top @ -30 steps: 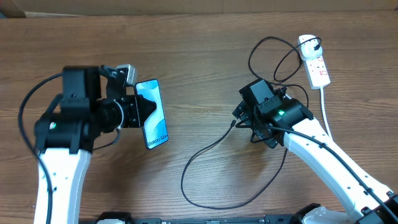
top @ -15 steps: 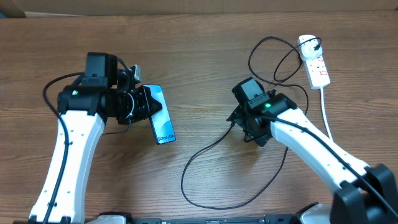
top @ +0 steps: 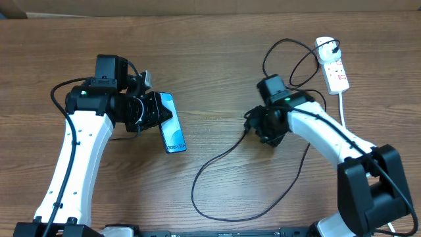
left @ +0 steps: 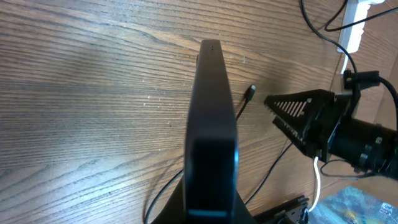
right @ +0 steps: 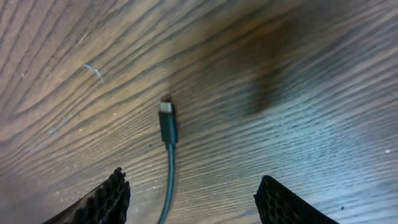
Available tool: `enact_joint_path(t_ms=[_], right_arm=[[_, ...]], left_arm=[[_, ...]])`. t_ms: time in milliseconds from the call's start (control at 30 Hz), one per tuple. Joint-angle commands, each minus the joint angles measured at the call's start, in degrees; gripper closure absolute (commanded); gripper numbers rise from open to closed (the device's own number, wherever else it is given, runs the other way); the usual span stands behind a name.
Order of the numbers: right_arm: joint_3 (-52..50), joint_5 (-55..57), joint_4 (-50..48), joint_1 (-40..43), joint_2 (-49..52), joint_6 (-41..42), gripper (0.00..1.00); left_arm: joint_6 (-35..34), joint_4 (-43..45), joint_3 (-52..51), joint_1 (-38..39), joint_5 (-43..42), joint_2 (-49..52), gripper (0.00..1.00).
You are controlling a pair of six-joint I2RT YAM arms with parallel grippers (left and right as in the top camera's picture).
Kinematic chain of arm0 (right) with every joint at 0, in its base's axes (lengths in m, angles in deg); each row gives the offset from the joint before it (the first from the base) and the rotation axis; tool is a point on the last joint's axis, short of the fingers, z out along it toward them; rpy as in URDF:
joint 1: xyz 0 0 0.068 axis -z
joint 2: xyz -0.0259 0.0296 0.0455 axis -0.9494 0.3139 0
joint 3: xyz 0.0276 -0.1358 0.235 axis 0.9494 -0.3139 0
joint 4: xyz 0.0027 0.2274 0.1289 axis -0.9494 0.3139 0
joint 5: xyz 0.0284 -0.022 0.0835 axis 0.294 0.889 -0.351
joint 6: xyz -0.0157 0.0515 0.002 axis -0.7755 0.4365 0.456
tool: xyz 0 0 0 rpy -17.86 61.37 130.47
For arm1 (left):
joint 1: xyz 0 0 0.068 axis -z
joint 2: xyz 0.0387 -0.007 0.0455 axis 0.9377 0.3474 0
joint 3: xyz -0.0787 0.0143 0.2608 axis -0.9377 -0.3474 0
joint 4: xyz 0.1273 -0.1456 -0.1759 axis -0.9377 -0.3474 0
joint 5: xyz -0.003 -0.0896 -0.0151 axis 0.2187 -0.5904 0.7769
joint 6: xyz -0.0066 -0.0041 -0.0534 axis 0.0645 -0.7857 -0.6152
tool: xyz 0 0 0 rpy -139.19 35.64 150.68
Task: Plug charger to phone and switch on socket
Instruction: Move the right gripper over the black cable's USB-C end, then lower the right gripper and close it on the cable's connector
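Settling our right fingers (right: 106, 200), spread open, astride the charger (right: 168, 127) tip lying on the worktop (right: 292, 68), we're lined up to grab it; left fingers (top: 150, 112) have carried the phone (top: 171, 128), clamped, toward centre.

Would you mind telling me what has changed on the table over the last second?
The left gripper, shut on the phone, carried it slightly toward the right arm and tilted it. The right gripper swung round and now hangs open over the connector tip of the charger, not gripping it. The socket and charger stayed put.
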Motion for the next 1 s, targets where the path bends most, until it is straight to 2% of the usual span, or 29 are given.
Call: enact_joint_path(t_ms=[0, 67, 167, 300, 467, 967], right_arm=[[-3.8, -12.0, -4.6, 2.1, 0.1, -7.8, 0.36], [-6.1, -14.7, -8.2, 2.1, 0.1, -7.7, 0.36], [-8.3, -14.6, -11.3, 2.1, 0.1, -5.8, 0.44], [-8.3, -13.0, -11.4, 2.1, 0.1, -4.6, 0.44], [-8.5, -8.2, -11.5, 1.5, 0.1, -1.6, 0.5], [-8.5, -7.2, -14.7, -0.5, 4.5, 0.0, 0.56]], left_arm=[[0.7, 0.2, 0.3, 0.2, -1.4, -0.5, 0.96], [0.7, 0.7, 0.3, 0.2, -1.4, -0.5, 0.96], [0.7, 1.0, 0.3, 0.2, -1.4, -0.5, 0.96], [0.7, 1.0, 0.3, 0.2, -1.4, -0.5, 0.96], [0.7, 1.0, 0.3, 0.2, -1.4, -0.5, 0.96], [0.7, 1.0, 0.3, 0.2, -1.4, -0.5, 0.96]])
